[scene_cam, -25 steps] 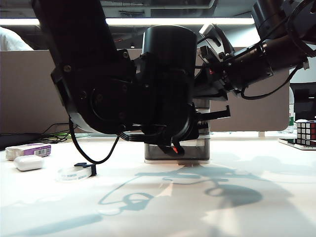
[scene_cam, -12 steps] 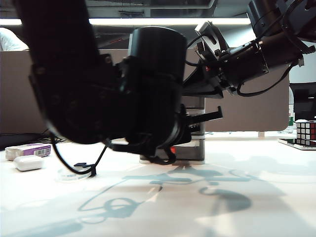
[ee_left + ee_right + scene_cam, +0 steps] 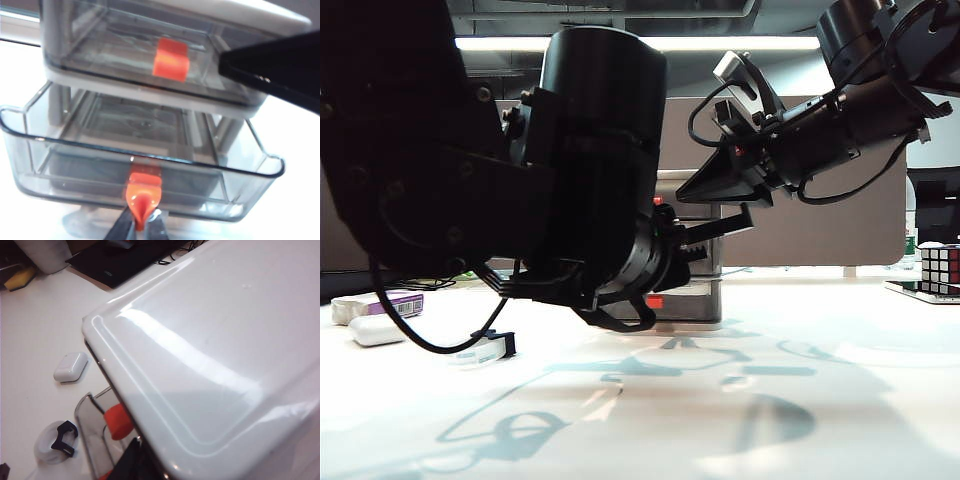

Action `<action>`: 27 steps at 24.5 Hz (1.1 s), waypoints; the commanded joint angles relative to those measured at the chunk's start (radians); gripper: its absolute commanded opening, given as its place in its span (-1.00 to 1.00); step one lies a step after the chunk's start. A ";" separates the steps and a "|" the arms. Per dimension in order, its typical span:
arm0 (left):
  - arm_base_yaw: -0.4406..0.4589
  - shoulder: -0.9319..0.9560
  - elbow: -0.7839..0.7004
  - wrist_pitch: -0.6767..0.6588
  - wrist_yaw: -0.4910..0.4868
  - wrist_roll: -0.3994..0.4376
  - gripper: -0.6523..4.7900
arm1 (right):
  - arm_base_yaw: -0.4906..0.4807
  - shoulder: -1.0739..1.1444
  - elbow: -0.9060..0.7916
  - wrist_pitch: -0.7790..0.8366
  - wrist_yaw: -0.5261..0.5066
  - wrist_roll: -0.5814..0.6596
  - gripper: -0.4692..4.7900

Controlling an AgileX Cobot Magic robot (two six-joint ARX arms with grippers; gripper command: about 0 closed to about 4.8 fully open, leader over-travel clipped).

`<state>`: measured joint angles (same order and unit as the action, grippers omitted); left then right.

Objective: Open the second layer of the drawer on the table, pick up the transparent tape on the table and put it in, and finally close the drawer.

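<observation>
The drawer (image 3: 150, 97) shows its top tier closed, orange handle (image 3: 171, 59) facing the left wrist camera. Beneath it the second layer (image 3: 65, 170) is pulled out and holds nothing. My left gripper (image 3: 141, 227) is shut on the second layer's red-orange handle (image 3: 143, 192). In the exterior view this gripper (image 3: 652, 303) sits in front of the drawer (image 3: 705, 300). My right gripper (image 3: 720, 208) is at the unit's upper front, its two fingers shut; a dark finger (image 3: 140, 460) lies beside the white top (image 3: 215, 355). The transparent tape (image 3: 485, 350) (image 3: 55, 442) lies on the table (image 3: 840, 400), left of the drawer.
A white earbud case (image 3: 375, 330) (image 3: 70, 366) and a purple-and-white box (image 3: 380, 303) lie at the far left. A puzzle cube (image 3: 940, 268) stands at the right edge. My bulky left arm (image 3: 470, 180) hides much of the exterior view.
My left arm has drawn back toward the camera with the orange handle, sliding the second layer out. The right arm has shifted slightly left along with the unit.
</observation>
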<state>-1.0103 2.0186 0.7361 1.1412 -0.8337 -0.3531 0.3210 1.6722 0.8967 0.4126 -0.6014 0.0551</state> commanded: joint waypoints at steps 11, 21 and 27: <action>-0.090 -0.090 -0.035 -0.190 -0.004 -0.094 -0.78 | -0.003 0.007 0.019 0.026 0.026 -0.004 -0.84; -0.088 -0.113 -0.036 -0.262 -0.004 -0.093 -0.68 | -0.003 0.007 0.019 0.025 0.019 -0.003 -0.84; -0.108 -0.166 -0.049 -0.343 -0.015 -0.093 -0.55 | -0.003 0.007 0.019 0.025 0.019 -0.003 -0.84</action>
<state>-1.1103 1.8759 0.6952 0.8127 -0.8425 -0.4435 0.3199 1.6817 0.9077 0.4202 -0.5869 0.0551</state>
